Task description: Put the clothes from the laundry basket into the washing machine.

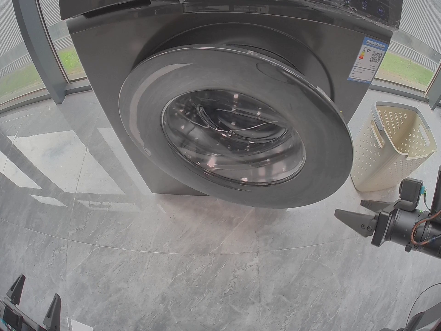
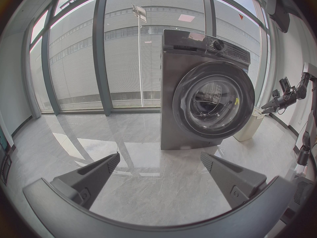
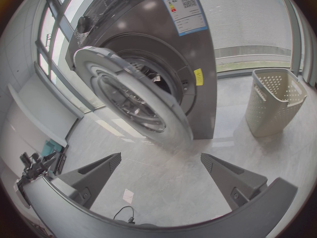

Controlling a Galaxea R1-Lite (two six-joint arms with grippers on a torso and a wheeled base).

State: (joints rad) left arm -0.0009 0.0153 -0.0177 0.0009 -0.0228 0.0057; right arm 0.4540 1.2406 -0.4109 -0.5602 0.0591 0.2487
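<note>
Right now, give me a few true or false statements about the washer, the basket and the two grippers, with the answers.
1. The door of the washing machine is swung open. True.
2. The laundry basket lies tipped over on the floor. False: it stands upright beside the machine, on the robot's right.
3. The right gripper holds a garment. False: it is open and holds nothing.
4. The left gripper is open. True.
5. Clothes are heaped above the basket's rim. False: none show above it.
</note>
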